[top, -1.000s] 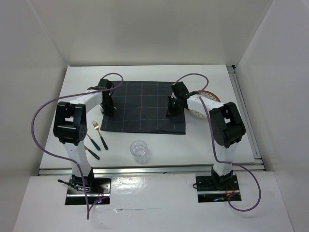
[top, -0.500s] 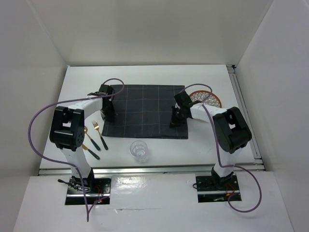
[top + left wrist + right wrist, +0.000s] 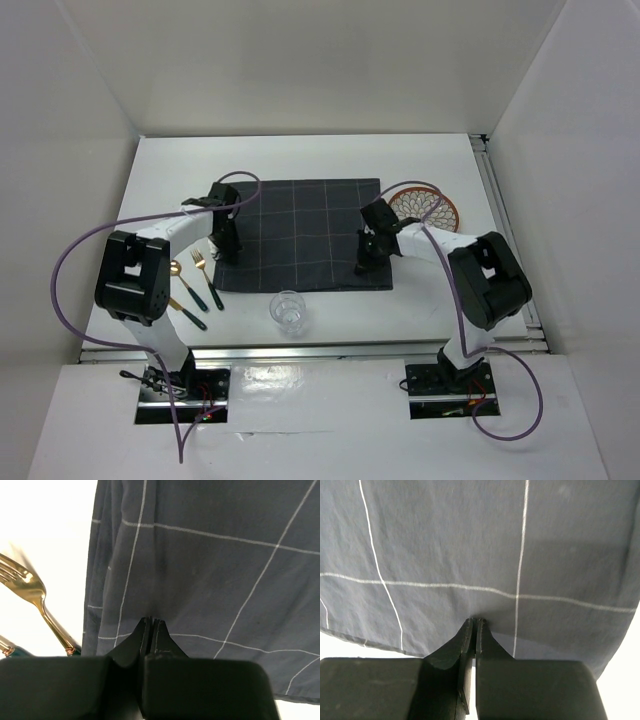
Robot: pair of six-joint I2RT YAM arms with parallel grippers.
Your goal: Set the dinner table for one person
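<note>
Over the dinner table (image 3: 300, 155), left pincer (image 3: 151, 622) and right pincer (image 3: 472, 623) each pinch the grid cloth (image 3: 210, 565), jaws together.

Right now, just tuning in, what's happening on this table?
Both arms are holding the dark grid cloth, which lies spread on the white table. The left gripper is pinched shut on its left side, the right gripper on its right side. A glass stands at the cloth's near edge, a fork and other cutlery lie to its left, and a plate sits by its far right corner.

One cloth (image 3: 300, 235), plate (image 3: 426, 206), glass (image 3: 288, 310) — three utensils (image 3: 207, 282)
</note>
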